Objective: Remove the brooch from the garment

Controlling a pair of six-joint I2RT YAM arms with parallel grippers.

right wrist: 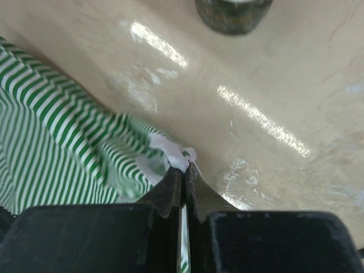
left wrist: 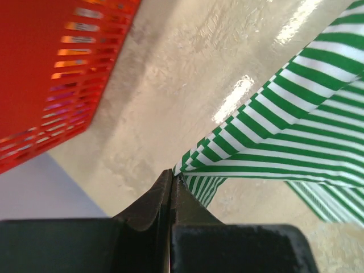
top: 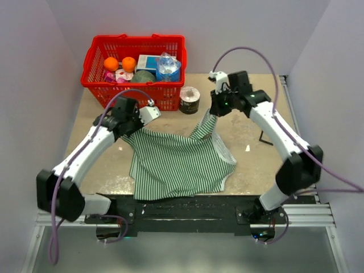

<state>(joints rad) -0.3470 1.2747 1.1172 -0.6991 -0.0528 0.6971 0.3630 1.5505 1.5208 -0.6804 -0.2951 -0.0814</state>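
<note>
The green-and-white striped garment (top: pixel 176 162) lies in the middle of the table, with two of its edges lifted. My left gripper (top: pixel 129 131) is shut on its left corner; in the left wrist view the closed tips (left wrist: pixel 172 174) pinch the striped edge (left wrist: pixel 273 131). My right gripper (top: pixel 212 114) holds the far strap raised. In the right wrist view its tips (right wrist: pixel 185 165) are shut on the white trim of the garment (right wrist: pixel 51 131), which is blurred. I cannot make out the brooch in any view.
A red basket (top: pixel 136 68) with fruit and packets stands at the back left, close to my left gripper, and shows in the left wrist view (left wrist: pixel 51 74). A tape roll (top: pixel 189 99) sits beside it. A small black square frame (top: pixel 266 138) lies at the right.
</note>
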